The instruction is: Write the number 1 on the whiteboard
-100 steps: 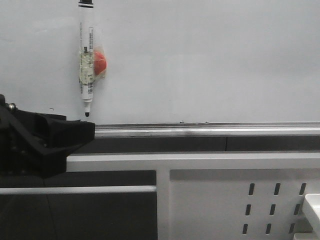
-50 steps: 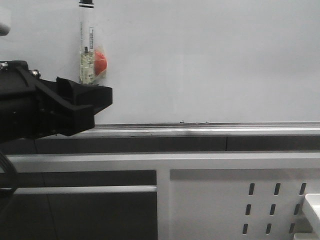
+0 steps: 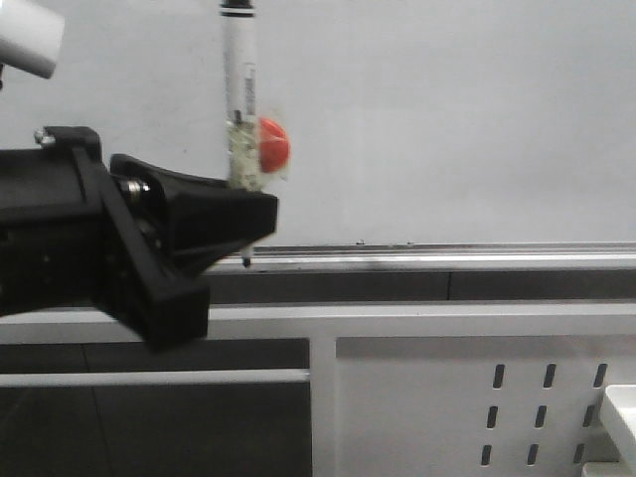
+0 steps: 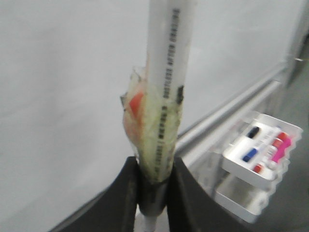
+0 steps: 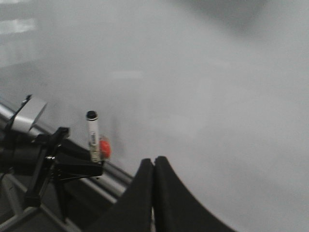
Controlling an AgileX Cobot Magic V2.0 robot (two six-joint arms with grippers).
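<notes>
The white marker (image 3: 238, 89) with a red knob (image 3: 273, 144) is held upright off the whiteboard (image 3: 447, 119), its tip in front of the silver rail (image 3: 447, 260). My left gripper (image 3: 248, 214) is shut on the marker's lower barrel. The left wrist view shows the taped barrel (image 4: 166, 72) clamped between the black fingers (image 4: 128, 193). My right gripper (image 5: 153, 164) is shut and empty, away from the board; it sees the marker (image 5: 92, 135) and the left gripper (image 5: 72, 166) from the side. No pen stroke of the number 1 shows on the board.
Below the rail runs a white perforated frame panel (image 3: 447, 397). A white tray corner (image 3: 621, 412) sits at the lower right. The left wrist view shows a white tray of spare markers (image 4: 260, 150) hung below the rail.
My left gripper rose from the lower left, closed on the marker, and pulled it off the board and to the right. The marker's tip now sits lower, in front of the rail.
</notes>
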